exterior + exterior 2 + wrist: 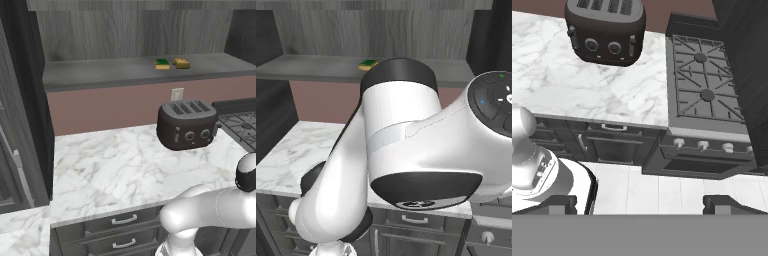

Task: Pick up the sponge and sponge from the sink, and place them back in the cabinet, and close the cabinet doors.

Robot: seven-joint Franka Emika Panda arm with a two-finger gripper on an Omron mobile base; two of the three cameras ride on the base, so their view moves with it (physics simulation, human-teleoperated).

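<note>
A: How many sponges do you count?

B: Two. A green-topped sponge [161, 64] with a yellow base, and a golden-tan sponge [181, 63] just beside it on its right. Both are small flat rectangles, far smaller than the toaster [187, 124].

A: Where do they lie?

B: On the flat grey shelf [100, 70] of the cabinet [125, 32], toward its right half, close together but apart. In the right base view the green-topped one peeps out above the arm's dark joint; the tan one is hidden there.

A: What else?

B: One dark four-slot toaster with two round knobs stands on the white marble table [115, 170]. One wall outlet [177, 94] sits on the pink wall behind it. One gas stove [704, 82] lies right of the table, with two burners clear in the hand view. Two drawer handles [124, 219] show below the table's edge.

A: And the hand?

B: The hand [639, 204] points down over the floor in front of the stove. Its two dark fingertips [724, 204] stand far apart, fully spread, with nothing between them.
</note>
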